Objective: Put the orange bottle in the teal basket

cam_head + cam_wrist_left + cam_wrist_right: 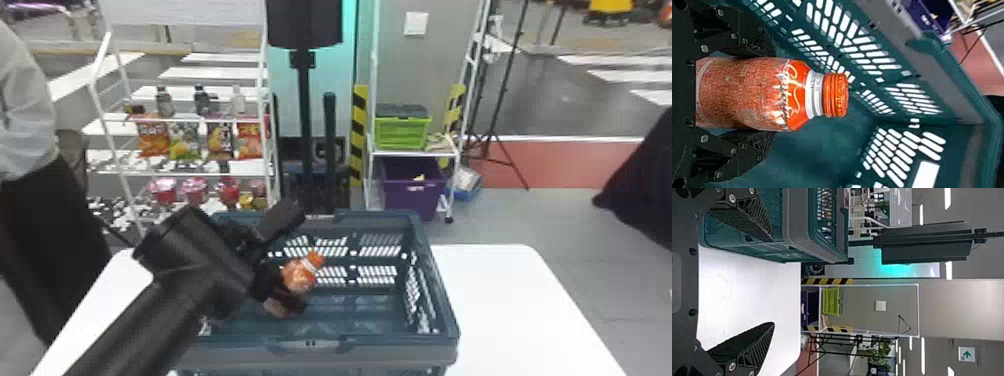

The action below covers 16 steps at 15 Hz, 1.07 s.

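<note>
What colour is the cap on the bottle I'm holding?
The cap is orange; it shows best in the left wrist view.

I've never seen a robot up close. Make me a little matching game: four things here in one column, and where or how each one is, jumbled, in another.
Things:
1. Orange bottle
2. Teal basket
3. Right gripper
4. Purple bin

Places and states:
A. Below the green crate
B. Fingers spread apart, with nothing between them
C. Held between the fingers of the left gripper
D. Standing on the white table

Right pairs: 1-C, 2-D, 3-B, 4-A
</note>
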Available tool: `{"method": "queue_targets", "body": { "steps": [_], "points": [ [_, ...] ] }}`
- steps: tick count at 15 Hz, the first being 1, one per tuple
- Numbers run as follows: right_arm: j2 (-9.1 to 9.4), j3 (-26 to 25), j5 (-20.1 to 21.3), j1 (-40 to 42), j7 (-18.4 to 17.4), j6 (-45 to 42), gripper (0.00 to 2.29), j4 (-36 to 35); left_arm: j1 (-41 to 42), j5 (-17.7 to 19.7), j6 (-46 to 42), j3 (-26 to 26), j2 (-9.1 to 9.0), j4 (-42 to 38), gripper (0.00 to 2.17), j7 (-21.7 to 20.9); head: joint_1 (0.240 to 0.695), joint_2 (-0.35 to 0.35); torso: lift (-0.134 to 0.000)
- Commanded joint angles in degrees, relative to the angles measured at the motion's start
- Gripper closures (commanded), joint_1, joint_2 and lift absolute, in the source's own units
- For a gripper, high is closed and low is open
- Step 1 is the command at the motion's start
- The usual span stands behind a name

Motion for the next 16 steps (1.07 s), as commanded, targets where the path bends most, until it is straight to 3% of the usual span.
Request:
{"method": "queue_targets", "body": {
  "steps": [1, 3, 7, 8, 13, 16],
  "points": [
    [0.0, 0.0, 0.0, 0.0, 0.0, 0.0, 0.13, -0.1, -1.71, -3.41, 0.0, -0.93, -2.63, 4.97, 0.52, -1.45, 0.499, 0.0, 0.0],
    [0.0, 0.0, 0.0, 0.09, 0.0, 0.0, 0.13, -0.19, -1.97, -7.37, -0.35, -1.02, -4.83, 7.6, 0.51, -2.51, 0.499, 0.0, 0.0],
    [0.17, 0.0, 0.0, 0.35, 0.0, -0.35, 0.14, -0.27, -2.68, -8.69, -1.58, -1.9, -6.76, 11.74, 0.48, -2.59, 0.499, 0.0, 0.0],
    [0.17, 0.0, 0.0, 0.44, 0.0, -0.53, 0.14, -0.27, -2.68, -8.86, -1.58, -1.9, -6.76, 11.82, 0.38, -2.24, 0.499, 0.0, 0.0],
    [0.26, 0.0, 0.0, 0.44, 0.0, -0.53, 0.14, -0.27, -2.06, -9.13, -1.76, -1.63, -6.67, 12.09, 0.37, -1.36, 0.499, 0.0, 0.0],
    [0.26, 0.0, 0.0, 0.44, 0.0, -0.53, 0.14, -0.27, 0.14, -8.07, 2.11, 1.0, -6.06, 4.79, 0.25, 0.22, 0.499, 0.0, 0.0]
  ]
}}
